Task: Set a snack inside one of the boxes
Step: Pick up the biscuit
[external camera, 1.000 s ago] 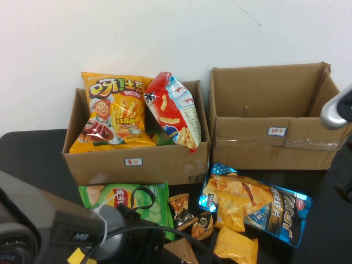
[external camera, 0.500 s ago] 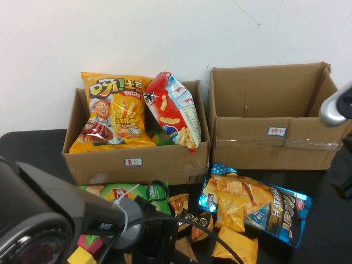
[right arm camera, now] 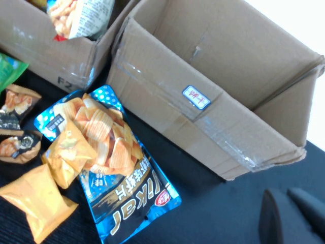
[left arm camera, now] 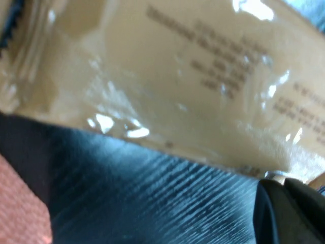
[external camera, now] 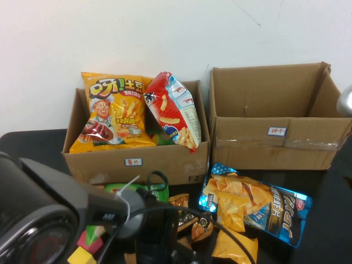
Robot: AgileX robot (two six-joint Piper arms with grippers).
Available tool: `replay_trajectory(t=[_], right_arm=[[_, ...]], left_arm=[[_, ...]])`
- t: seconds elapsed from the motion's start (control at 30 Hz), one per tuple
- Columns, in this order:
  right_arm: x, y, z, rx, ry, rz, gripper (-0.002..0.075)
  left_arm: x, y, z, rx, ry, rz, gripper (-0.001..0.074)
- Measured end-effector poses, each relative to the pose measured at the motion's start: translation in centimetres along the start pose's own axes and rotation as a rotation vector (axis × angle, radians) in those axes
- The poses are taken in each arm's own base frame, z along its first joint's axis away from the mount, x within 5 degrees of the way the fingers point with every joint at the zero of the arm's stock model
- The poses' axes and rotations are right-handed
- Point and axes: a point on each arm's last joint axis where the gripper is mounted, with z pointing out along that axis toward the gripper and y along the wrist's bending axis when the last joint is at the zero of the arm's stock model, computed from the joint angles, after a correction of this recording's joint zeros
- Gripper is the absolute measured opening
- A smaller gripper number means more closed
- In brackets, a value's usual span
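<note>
Counting two cardboard boxes on the black bench (external camera: 33, 146): the left box (external camera: 165, 159) holds at least three bags, an orange chip bag (external camera: 113, 113) printed with a chef, a red-and-white snack bag (external camera: 173, 110) and a green one behind them, while the right box (external camera: 275, 140) carries a small white label I cannot read. Loose in front lie a blue "Vikar" bag (right arm camera: 119, 178), a green Lay's bag (external camera: 146, 191) now mostly hidden, two small dark packets (external camera: 187, 217) and two plain yellow pouches (right arm camera: 38, 201). My left gripper (external camera: 159, 242) has pushed farther forward since a second ago, low over a pale wrapped snack (left arm camera: 167, 86); my right gripper (right arm camera: 294, 216) has drawn back toward the right edge, above the bench beside the right box, and I cannot tell how either set of fingers stands.
</note>
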Motion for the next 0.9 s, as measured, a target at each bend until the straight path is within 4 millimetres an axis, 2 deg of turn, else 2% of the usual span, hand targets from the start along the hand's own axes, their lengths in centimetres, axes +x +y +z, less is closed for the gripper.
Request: replay_trajectory(t=[0.33, 0.7, 0.9], right_arm=[[0.1, -0.4, -0.8, 0.002, -0.024, 0.012, -0.0001], [0.2, -0.6, -1.2, 0.005, -0.034, 0.020, -0.0001], [0.2, -0.7, -1.3, 0.005, -0.040, 0.023, -0.0001]], left_arm=[[-2.0, 0.4, -0.8, 0.033, -0.007, -0.002, -0.0002], [-4.3, 0.4, -0.3, 0.065, 0.073, 0.018, -0.0002], [-6.6, 0.1, -1.7, 0.062, 0.000, 0.043, -0.0002]])
